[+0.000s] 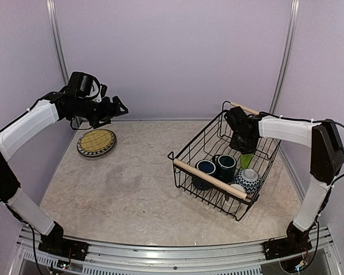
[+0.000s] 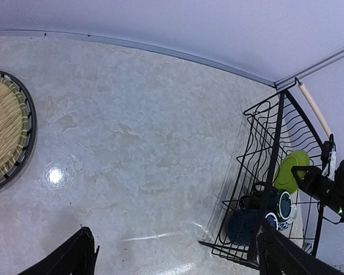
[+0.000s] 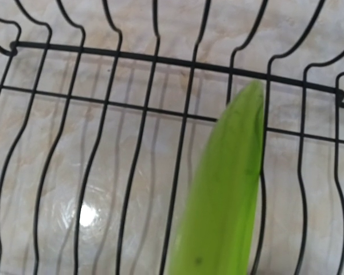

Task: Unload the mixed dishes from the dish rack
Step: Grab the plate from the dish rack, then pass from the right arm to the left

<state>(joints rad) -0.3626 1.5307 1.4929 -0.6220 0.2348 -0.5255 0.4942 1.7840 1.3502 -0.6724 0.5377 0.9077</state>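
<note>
The dish rack (image 1: 184, 154) stands on the right of the table. It holds two dark blue mugs (image 1: 206, 169) (image 1: 225, 165), the blue-white bowl (image 1: 248, 180), a small pale cup (image 1: 236, 189) and the lime green plate (image 1: 247, 160), which stands on edge. My right gripper (image 1: 243, 144) reaches down into the rack and is shut on the top rim of the lime green plate (image 3: 223, 200); its fingers are out of the wrist view. The tan lattice plate (image 1: 96, 142) lies on the table at far left. My left gripper (image 1: 117, 109) hovers open and empty above it. The gray deer-pattern plate is not visible.
The rack's near wooden handle (image 1: 215, 177) and far handle (image 1: 245, 108) cross its short ends. The back wall and side walls close in the table. Bare marble tabletop (image 2: 137, 143) lies between the tan plate (image 2: 6, 132) and the rack (image 2: 275, 149).
</note>
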